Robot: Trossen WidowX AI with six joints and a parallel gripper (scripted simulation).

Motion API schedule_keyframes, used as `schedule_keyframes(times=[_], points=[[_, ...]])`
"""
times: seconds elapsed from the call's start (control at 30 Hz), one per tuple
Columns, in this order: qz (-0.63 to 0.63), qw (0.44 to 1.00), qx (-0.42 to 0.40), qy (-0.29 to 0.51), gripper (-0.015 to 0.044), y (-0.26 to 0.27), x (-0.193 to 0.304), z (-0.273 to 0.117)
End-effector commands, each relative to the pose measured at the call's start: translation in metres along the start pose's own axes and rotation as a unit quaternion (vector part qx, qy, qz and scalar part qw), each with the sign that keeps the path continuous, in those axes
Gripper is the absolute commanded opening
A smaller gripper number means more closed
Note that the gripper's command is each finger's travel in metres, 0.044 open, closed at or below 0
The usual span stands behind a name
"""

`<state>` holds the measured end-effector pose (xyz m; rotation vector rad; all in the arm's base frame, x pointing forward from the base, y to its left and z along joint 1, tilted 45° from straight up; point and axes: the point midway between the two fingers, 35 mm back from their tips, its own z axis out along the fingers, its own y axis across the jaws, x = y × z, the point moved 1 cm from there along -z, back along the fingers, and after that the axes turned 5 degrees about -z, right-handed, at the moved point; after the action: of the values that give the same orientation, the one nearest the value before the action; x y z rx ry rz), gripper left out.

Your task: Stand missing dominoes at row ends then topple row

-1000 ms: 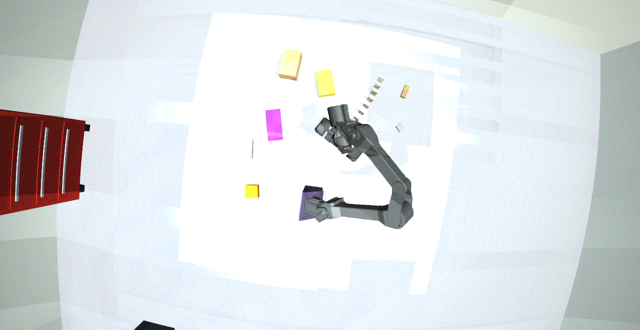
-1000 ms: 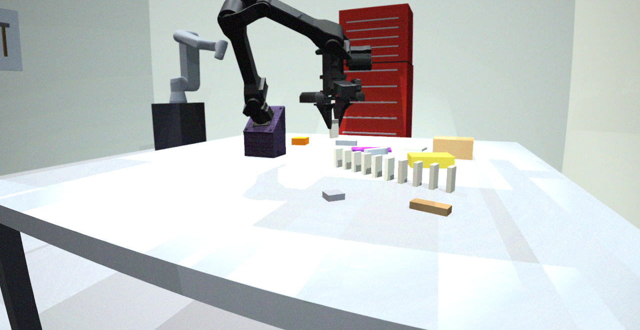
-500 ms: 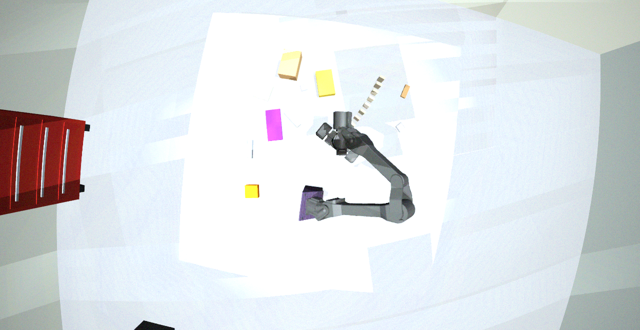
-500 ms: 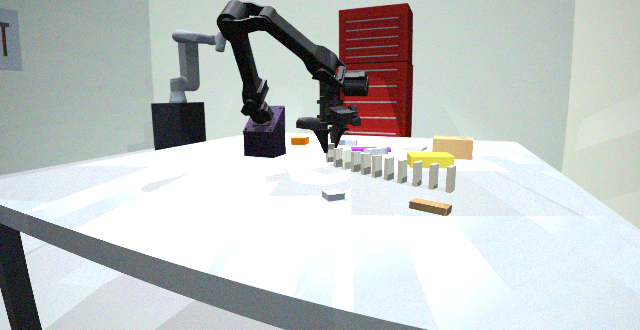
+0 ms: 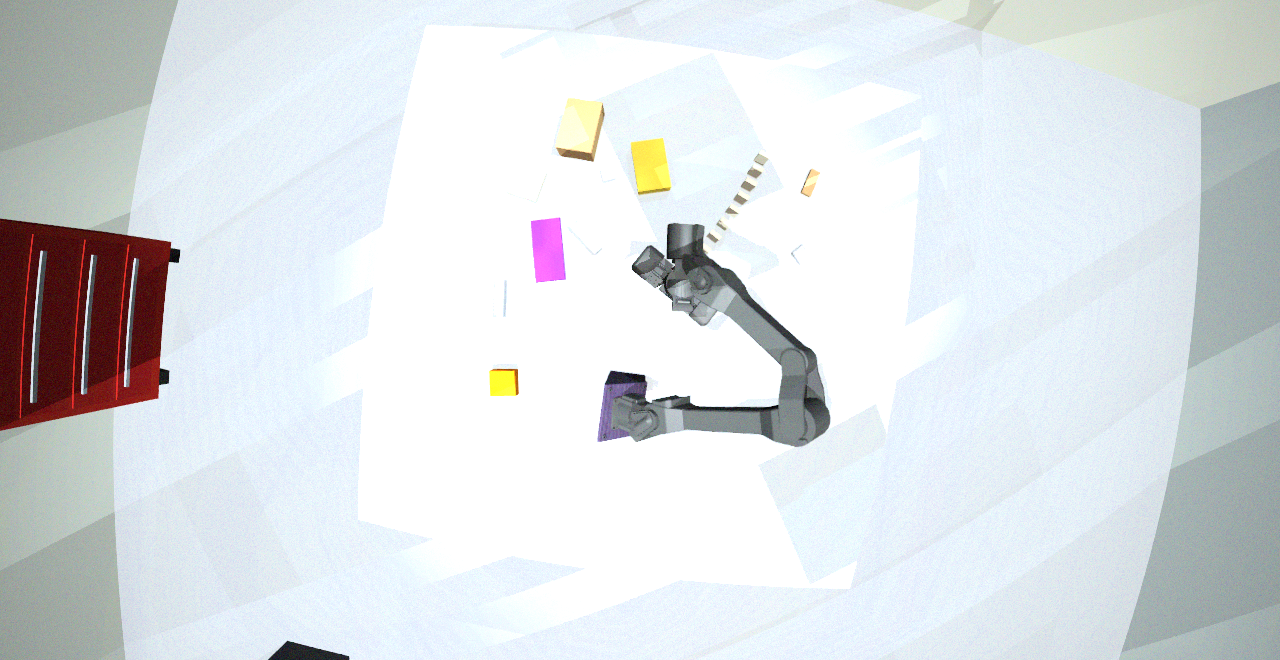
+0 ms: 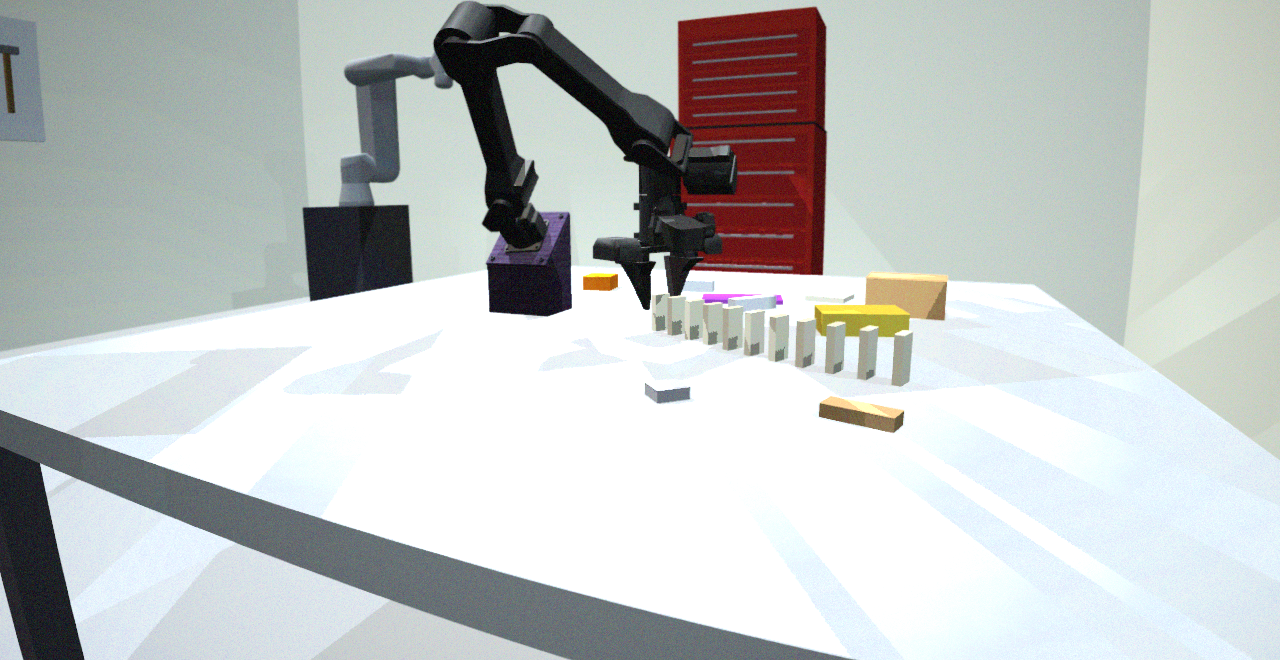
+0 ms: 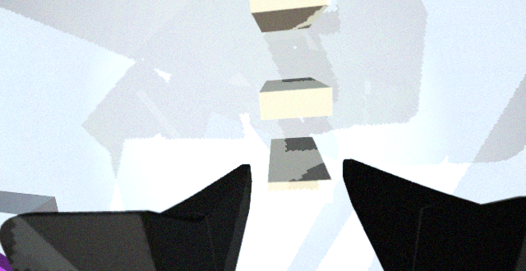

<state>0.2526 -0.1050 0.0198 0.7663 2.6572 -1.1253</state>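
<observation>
My jaws [image 5: 677, 284] [image 6: 660, 300] are partly open and have let go. The end domino [image 6: 659, 314] [image 7: 299, 160] stands up by itself on the bench [image 5: 537, 477] [image 6: 537, 477] [image 7: 173, 160]. It is right at my tips, one tip on each side, and I see a little gap on both sides. I can't tell how far down past its top my tips reach.

The other dominoes [image 5: 760, 157] [image 6: 778, 338] [image 7: 296, 103] stand up too, in a line going away from my jaws. With the end one, that makes eleven. A brown block [image 5: 810, 182] [image 6: 861, 414] lies well away from my jaws, past the line. A yellow block [image 5: 650, 165] [image 6: 861, 319] and a flat purple thing [image 5: 547, 249] [image 6: 716, 299] lie apart from my jaws too.
</observation>
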Motion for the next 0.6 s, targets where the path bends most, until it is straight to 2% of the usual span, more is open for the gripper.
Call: schedule_keyframes(times=[0.0, 0.17, 0.3, 0.5, 0.57], points=[[-0.002, 1.000, 0.002, -0.001, 0.0317, 0.000, 0.000, 0.000], [-0.002, 1.000, 0.002, -0.001, 0.0440, 0.000, 0.000, 0.000], [-0.002, 1.000, -0.001, -0.001, 0.0440, 0.002, -0.002, -0.009], [-0.002, 1.000, -0.006, 0.003, 0.0440, 0.006, -0.003, -0.103], [-0.001, 1.000, -0.004, 0.002, 0.0440, 0.003, -0.001, -0.121]])
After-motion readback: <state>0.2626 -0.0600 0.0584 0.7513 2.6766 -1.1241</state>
